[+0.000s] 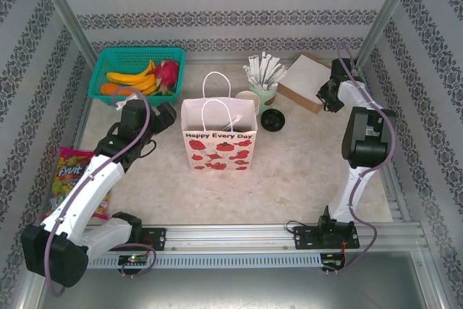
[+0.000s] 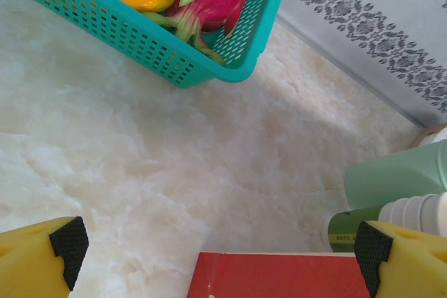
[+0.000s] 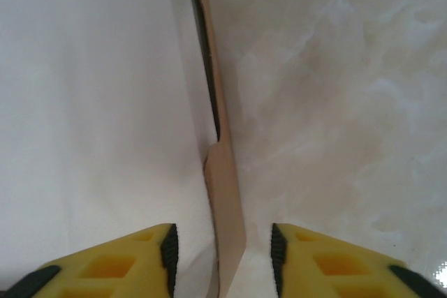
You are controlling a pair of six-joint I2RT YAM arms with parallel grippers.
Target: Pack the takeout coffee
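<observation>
Coffee (image 1: 273, 119) not yet packed; approach step judged in hand

Cup is seen on the table just right of the bag (image 1: 218, 139); right gripper (image 3: 223, 242) is set astride the box (image 1: 300, 77) edge, jaws narrow, not touching it; left gripper (image 2: 220, 246) is spread wide; closing the right gripper on the box edge is needed next; bag interior is hidden.

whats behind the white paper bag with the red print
Behind the white paper bag, toward its right end: a cream-lined paper cup, a green cup of white-wrapped sticks and a small black lid. The bag covers the cream-lined cup's base and whatever sits directly behind it.
</observation>
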